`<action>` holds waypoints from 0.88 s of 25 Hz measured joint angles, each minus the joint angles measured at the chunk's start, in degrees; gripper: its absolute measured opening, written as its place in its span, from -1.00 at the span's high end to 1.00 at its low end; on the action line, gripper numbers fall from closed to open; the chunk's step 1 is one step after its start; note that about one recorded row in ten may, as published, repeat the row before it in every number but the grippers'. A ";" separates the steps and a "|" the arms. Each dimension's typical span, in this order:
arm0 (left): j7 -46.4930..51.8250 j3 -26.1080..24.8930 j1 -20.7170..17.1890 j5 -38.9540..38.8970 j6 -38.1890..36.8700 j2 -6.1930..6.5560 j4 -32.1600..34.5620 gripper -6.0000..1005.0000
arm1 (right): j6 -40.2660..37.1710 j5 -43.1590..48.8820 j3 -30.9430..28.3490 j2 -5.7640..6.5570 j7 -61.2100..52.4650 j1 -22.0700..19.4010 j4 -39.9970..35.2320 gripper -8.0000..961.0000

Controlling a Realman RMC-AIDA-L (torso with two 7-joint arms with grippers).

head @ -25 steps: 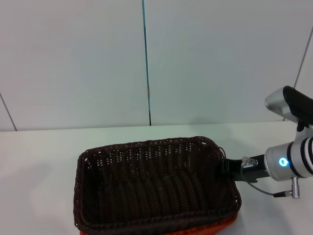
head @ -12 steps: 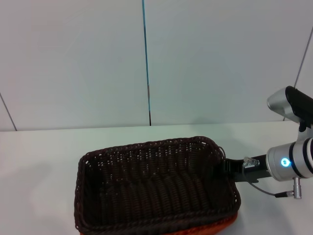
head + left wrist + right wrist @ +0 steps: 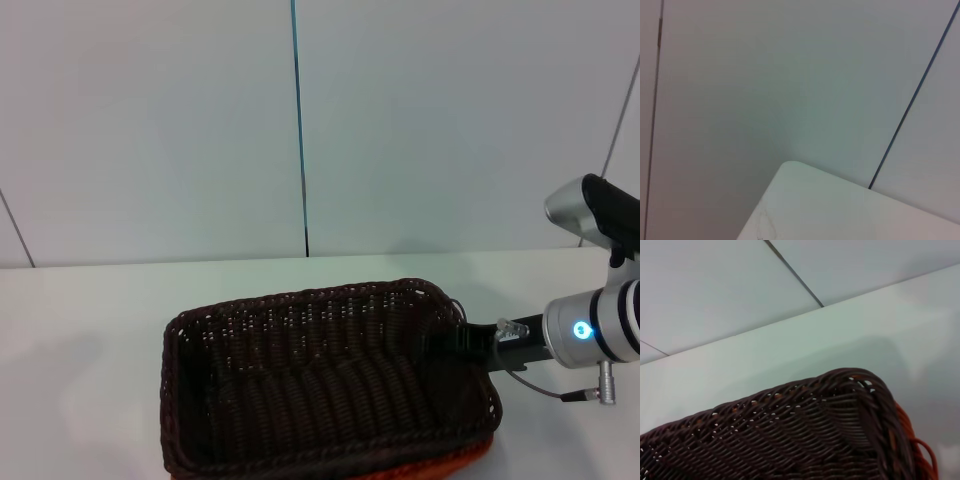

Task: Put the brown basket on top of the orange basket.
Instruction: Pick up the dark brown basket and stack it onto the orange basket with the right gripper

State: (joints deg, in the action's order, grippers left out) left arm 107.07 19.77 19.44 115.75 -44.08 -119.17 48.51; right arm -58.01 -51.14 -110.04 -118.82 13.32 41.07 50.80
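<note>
The brown basket sits nested on top of the orange basket, of which only a thin orange strip shows under its front right edge. My right gripper reaches in from the right and is opening at the brown basket's right rim. The right wrist view shows the brown basket's braided rim close up, with the orange basket's rim peeking out beside it. My left gripper is out of view; its wrist view shows only the wall and a table corner.
The baskets stand on a white table near its front edge, before a pale panelled wall. A thin cable hangs under my right wrist.
The brown basket has shifted slightly to the right and settled lower on the orange basket. My right gripper stays at the right rim.
</note>
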 joint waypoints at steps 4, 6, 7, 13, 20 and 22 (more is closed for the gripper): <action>-0.02 0.00 -0.01 0.00 0.17 0.06 -0.13 -0.77 | -0.13 0.04 -0.04 -0.08 0.02 0.04 0.13 -0.45; -0.02 0.00 -0.02 0.00 0.37 0.09 -0.15 -0.77 | -0.37 0.05 -0.01 -0.09 0.08 0.07 0.29 -0.45; -0.02 0.00 -0.02 0.00 0.45 0.09 -0.16 -0.77 | -0.61 -0.06 -0.06 -0.09 0.23 0.09 0.35 -0.46; -0.03 0.00 -0.09 0.00 0.61 0.09 -0.17 -0.77 | -3.00 -1.78 -0.58 -0.03 0.56 -0.22 2.57 -0.46; -0.03 0.00 -0.10 0.00 0.63 0.09 -0.17 -0.77 | -6.20 -1.00 -3.28 0.12 -0.06 -0.62 5.80 -0.46; -0.03 0.00 -0.11 0.00 0.62 0.08 -0.18 -0.77 | -6.97 0.23 -4.61 0.16 -0.18 -0.63 5.95 -0.46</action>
State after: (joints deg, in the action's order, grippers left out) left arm 107.05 19.77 19.33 115.75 -43.46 -119.10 48.33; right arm -64.99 -50.91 -114.65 -118.66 13.14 40.43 56.75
